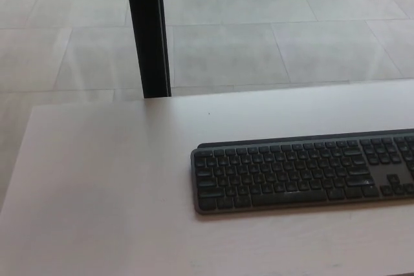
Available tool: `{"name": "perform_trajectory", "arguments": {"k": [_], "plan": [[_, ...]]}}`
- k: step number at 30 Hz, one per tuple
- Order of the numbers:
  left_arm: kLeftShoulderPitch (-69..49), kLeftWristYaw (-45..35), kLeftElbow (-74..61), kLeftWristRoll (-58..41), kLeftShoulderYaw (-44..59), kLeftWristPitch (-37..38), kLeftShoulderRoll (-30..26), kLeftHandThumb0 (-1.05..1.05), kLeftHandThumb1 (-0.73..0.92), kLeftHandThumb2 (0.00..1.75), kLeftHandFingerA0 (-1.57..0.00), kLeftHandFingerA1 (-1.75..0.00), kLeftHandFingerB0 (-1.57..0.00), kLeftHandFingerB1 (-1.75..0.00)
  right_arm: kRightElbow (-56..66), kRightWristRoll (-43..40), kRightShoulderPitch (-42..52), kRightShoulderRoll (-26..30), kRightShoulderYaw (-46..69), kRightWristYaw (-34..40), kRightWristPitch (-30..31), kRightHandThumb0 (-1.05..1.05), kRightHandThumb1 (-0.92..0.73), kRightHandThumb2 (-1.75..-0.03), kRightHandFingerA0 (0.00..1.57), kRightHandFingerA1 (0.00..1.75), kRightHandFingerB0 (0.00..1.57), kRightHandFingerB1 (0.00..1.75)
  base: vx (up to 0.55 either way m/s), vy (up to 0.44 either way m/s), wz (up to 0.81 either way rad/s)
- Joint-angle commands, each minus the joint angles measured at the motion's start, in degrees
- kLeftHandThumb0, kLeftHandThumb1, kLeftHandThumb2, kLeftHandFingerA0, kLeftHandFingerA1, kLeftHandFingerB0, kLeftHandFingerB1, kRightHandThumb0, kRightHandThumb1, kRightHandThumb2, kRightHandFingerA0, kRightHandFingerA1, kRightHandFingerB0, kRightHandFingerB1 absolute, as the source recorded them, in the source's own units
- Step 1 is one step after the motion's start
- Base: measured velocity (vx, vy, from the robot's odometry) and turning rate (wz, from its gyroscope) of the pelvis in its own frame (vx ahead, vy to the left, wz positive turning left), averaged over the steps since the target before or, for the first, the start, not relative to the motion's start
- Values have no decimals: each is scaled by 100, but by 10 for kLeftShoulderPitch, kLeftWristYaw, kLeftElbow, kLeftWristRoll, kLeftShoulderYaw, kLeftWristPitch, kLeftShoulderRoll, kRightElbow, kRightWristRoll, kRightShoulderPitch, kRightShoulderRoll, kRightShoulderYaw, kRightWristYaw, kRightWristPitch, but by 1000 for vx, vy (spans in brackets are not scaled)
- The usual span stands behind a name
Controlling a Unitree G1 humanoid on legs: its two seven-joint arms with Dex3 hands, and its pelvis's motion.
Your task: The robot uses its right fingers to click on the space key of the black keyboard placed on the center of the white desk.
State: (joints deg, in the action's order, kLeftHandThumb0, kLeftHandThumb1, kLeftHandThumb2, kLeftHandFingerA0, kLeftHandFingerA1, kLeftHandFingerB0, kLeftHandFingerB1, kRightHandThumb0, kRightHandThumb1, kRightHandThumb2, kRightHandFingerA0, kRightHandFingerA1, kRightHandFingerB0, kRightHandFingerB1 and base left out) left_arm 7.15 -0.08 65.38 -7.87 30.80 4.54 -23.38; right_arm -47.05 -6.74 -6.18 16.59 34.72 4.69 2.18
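A black keyboard (pixel 304 171) lies flat on the white desk (pixel 103 185), in the right half of the head view, its right end cut off by the picture edge. Its long space key (pixel 292 198) sits in the bottom row, near the keyboard's front edge. Neither of my hands shows anywhere in the picture, and nothing touches the keys.
A black upright post (pixel 147 30) stands just behind the desk's far edge, left of centre. Beyond it lies a pale tiled floor (pixel 278 43). The desk's left edge runs diagonally at the lower left.
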Motion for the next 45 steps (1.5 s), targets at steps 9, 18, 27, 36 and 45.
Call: {"name": "perform_trajectory", "arguments": {"k": [9,18,27,36,45], "plan": [[42,17,57,-94,114,4,-38,-55,73,62,-72,-64,-56,-51,4,-120,-66,101,212,181,78,-24,-71,-62,82,97,43,51,0,0,0],[41,12,63,-92,115,5,-44,-55,73,61,-70,-65,-59,-52,-87,-177,-131,227,291,203,149,-23,-77,-65,75,146,34,48,0,0,0],[37,9,61,-102,112,13,-44,-53,74,62,-69,-63,-52,-50,55,-213,-225,224,275,169,158,-28,-73,-61,67,86,48,65,0,0,0],[36,15,66,-102,104,9,-46,-56,72,61,-74,-65,-61,-51,352,-194,-214,100,69,164,257,-45,-65,-59,83,64,65,54,0,0,0],[31,14,63,-105,103,8,-42,-55,72,61,-74,-64,-55,-51,480,-62,-100,57,-193,95,212,-43,-51,-85,87,72,60,60,0,0,0]]}}
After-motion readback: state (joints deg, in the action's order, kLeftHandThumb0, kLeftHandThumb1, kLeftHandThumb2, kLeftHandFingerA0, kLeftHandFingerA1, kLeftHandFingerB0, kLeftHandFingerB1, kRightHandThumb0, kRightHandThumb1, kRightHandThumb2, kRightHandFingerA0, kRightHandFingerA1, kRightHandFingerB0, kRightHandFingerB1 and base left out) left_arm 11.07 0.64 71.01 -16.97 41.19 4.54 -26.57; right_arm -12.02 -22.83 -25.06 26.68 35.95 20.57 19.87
